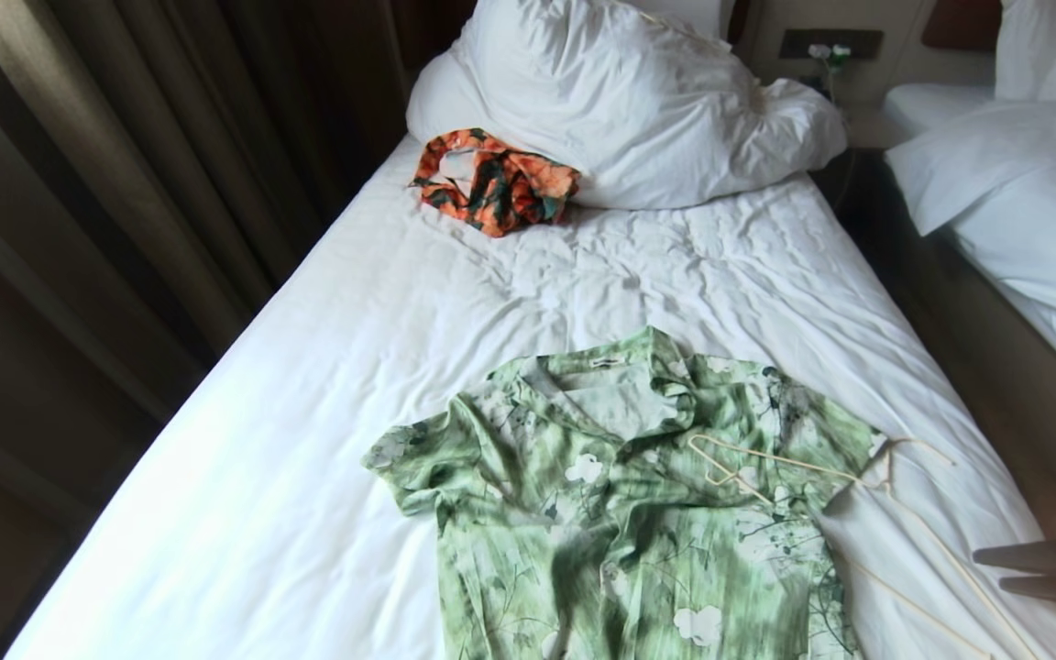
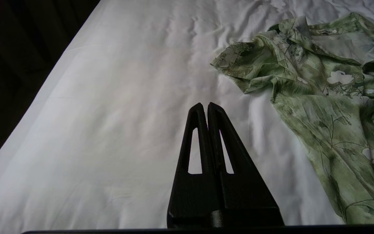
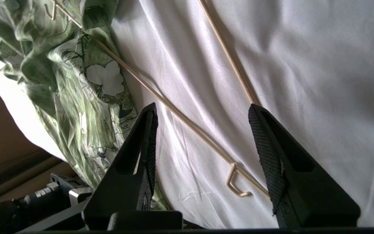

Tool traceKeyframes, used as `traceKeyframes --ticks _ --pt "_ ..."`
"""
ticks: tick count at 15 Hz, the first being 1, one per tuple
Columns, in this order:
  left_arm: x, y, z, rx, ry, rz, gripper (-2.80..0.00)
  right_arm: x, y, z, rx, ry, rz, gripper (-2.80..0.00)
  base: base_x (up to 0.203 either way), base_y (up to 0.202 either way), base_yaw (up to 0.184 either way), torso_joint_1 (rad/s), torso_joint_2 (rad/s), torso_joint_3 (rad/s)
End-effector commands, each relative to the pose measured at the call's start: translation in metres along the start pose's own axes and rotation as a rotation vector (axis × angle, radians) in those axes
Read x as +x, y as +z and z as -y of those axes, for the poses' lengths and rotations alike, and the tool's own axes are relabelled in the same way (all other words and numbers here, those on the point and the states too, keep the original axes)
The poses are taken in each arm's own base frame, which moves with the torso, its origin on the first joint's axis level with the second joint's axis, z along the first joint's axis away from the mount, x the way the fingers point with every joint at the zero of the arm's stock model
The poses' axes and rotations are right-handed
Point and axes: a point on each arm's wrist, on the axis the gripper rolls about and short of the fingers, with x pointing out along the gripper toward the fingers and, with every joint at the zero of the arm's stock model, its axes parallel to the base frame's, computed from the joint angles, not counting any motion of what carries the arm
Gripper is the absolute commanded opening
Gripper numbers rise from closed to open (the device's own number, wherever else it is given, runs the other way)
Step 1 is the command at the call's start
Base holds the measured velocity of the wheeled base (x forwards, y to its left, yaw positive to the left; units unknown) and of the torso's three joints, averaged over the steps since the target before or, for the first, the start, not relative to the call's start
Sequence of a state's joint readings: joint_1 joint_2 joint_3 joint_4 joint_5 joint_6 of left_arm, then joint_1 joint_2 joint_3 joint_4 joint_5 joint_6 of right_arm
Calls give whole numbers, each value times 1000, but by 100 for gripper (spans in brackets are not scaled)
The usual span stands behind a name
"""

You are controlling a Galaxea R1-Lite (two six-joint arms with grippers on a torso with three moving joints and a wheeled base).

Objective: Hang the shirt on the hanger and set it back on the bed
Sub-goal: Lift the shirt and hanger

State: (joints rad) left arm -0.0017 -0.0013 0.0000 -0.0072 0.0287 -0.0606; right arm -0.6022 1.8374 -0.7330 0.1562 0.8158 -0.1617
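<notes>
- Shirt: thin printed cloth, soft and rumpled, with a faint sheen along its folds.
- Hanger: slim cream rod, smooth, lightly glossy; whether coated wire or plastic cannot be told.
- Bed: white sheet of woven cloth, matt to satiny, creased all over.
- Pillow: white cloth case, matt, deeply wrinkled, beyond the shirt.
- Orange garment: crumpled printed cloth beside the pillow.
- Right gripper: black matt plastic fingers with finely ribbed inner pads.
- Left gripper: the same black matt plastic, slightly grainy.
- Curtain: heavy dark cloth, matt, left of the bed.
</notes>
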Motion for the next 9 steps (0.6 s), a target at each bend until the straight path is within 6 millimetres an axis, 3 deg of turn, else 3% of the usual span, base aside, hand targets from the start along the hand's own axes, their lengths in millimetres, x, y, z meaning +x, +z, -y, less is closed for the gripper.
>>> traceKeyframes --ticks 1,6,9 --pt "0 0 0 -1 1 -2 -280 9 -3 20 -31 95 -9 0 0 0 0 0 0 0" --pt "0 0 0 -1 1 -2 -280 29 -3 35 -164 199 -27 0 0 0 0 0 0 0" --pt "0 0 0 -1 1 -2 -280 30 -1 36 -178 200 -23 0 0 0 0 0 0 0"
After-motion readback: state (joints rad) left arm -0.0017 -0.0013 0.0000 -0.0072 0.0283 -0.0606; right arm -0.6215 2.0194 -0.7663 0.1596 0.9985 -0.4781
